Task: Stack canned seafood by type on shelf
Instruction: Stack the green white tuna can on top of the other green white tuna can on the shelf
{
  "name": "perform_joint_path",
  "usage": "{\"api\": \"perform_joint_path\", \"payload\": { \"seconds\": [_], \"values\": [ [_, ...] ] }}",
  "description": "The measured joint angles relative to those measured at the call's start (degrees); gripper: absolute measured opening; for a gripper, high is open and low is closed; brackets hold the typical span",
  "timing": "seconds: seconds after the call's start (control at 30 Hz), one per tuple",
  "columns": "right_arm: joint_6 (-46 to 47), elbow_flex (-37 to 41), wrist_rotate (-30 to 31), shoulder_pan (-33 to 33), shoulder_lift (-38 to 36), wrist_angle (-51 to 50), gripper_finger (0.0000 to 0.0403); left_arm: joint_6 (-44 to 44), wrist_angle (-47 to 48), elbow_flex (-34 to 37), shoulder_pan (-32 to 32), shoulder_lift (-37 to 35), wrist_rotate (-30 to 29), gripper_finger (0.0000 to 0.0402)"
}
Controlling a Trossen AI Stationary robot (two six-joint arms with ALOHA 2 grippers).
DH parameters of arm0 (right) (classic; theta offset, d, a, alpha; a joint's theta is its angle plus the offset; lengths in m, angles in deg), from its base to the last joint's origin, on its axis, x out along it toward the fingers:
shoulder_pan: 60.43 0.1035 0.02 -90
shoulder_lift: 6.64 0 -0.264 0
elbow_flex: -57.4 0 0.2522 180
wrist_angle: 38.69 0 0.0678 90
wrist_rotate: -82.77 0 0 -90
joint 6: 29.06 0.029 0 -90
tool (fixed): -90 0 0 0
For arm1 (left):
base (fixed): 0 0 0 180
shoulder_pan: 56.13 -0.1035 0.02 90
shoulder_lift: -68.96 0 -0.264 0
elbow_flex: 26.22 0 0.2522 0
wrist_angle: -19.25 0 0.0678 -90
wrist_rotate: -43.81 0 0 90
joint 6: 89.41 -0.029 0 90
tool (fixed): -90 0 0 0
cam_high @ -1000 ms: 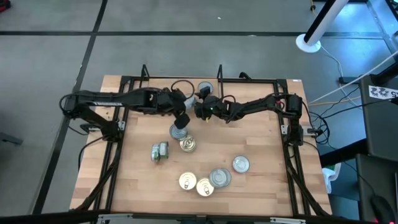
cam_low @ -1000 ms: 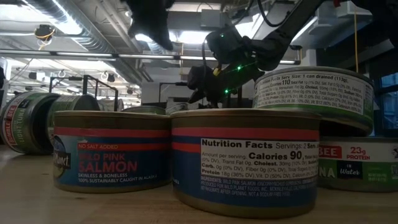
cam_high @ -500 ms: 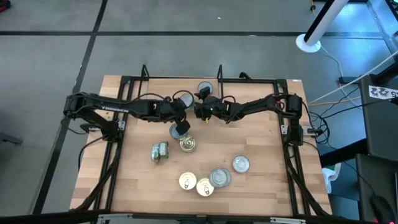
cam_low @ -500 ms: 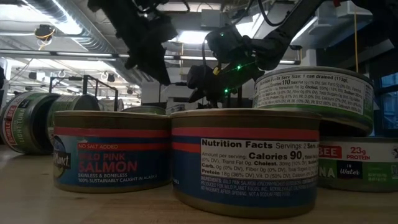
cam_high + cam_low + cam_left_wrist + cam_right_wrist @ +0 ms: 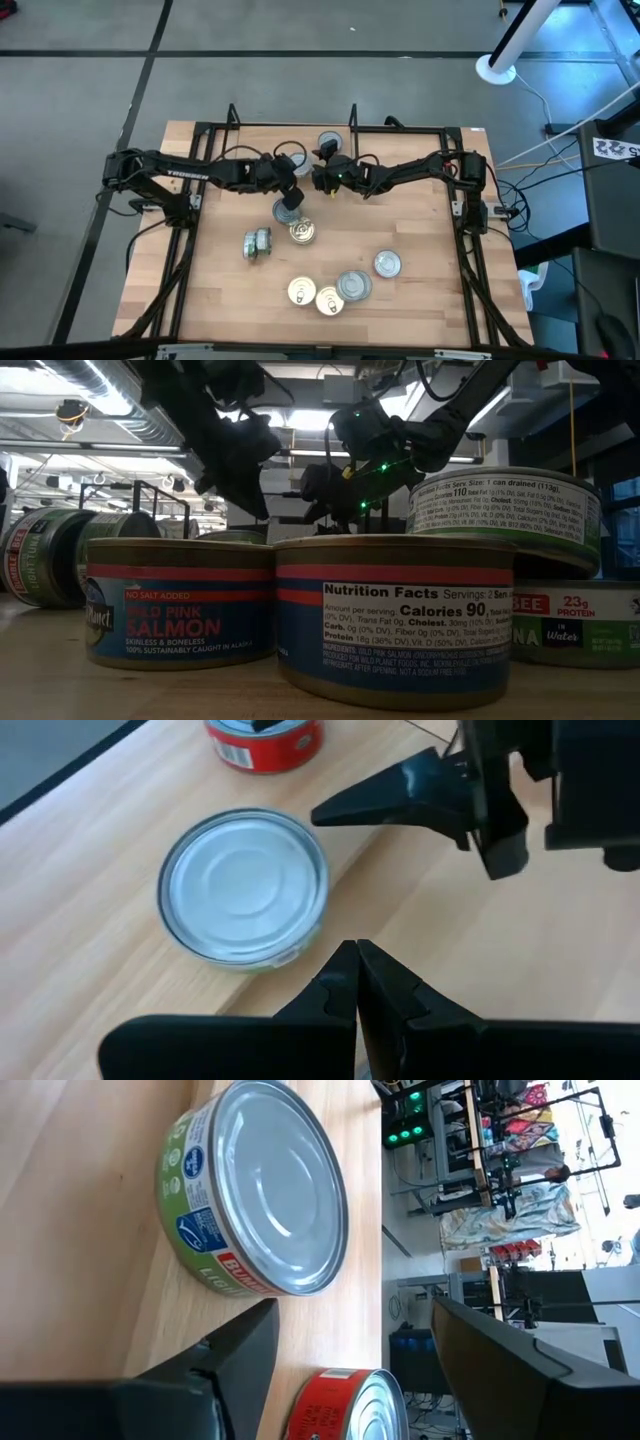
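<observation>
A: Where are the two grippers?

B: Both are at the back of the wooden table (image 5: 420, 260), near the middle. The left gripper (image 5: 291, 198) points down over a silver-lidded can (image 5: 286, 211). Its two fingers (image 5: 345, 982) are pressed together and hold nothing. In the left wrist view this can (image 5: 245, 886) lies just beside the fingertips, lid up, not touched.

A: And the right gripper?

B: The right gripper (image 5: 322, 176) reaches toward the left arm, and its fingers stand wide apart with nothing between them. In its wrist view a green-labelled can (image 5: 255, 1205) is in front of the gap, and a red-labelled can (image 5: 350, 1405) is near it.

A: Where is the canned seafood?

B: Most cans are on the table. One gold-lidded can (image 5: 303, 233) is just beside the silver one, and two cans lying on their sides are to the left. Nearer the front edge are two gold lids (image 5: 315, 296) touching, then a larger silver lid (image 5: 353, 286) and one more silver can (image 5: 387, 263). Another can (image 5: 329, 142) is at the back edge between the black uprights. In the low view the closest tins are pink salmon cans (image 5: 180, 600), upright.
</observation>
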Motion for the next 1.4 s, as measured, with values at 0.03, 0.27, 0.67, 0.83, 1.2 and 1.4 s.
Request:
{"api": "perform_joint_path", "payload": {
  "seconds": [0.03, 0.27, 0.67, 0.83, 1.2, 1.4],
  "values": [
    [0.0, 0.0, 0.0, 0.0, 0.0, 0.0, 0.026, -0.7, -0.1, 0.0, -0.2, 0.0, 0.5, 0.0],
    [-0.1, 0.0, 2.3, 0.5, 0.0, 0.2, 0.026, -1.6, 0.0, 0.0, -0.4, 1.6, 3.3, 0.0],
    [-0.4, -0.2, 6.4, 7.7, -0.9, 2.2, 0.026, -2.8, -0.5, 0.0, -2.1, 7.2, 3.0, 0.0],
    [-0.4, -2.1, 11.3, 10.9, -0.9, 2.3, 0.026, -2.9, -1.1, 0.0, -4.0, 7.8, 2.9, 0.0],
    [-0.5, -4.5, 19.8, 15.9, -1.0, 2.2, 0.026, -6.0, -6.3, 0.0, -8.1, 7.9, 3.1, 0.0],
    [-0.3, -4.5, 26.0, 18.2, -1.0, 0.9, 0.026, -7.1, -8.6, 0.0, -9.2, 7.9, 2.5, 0.0]
  ]
}}
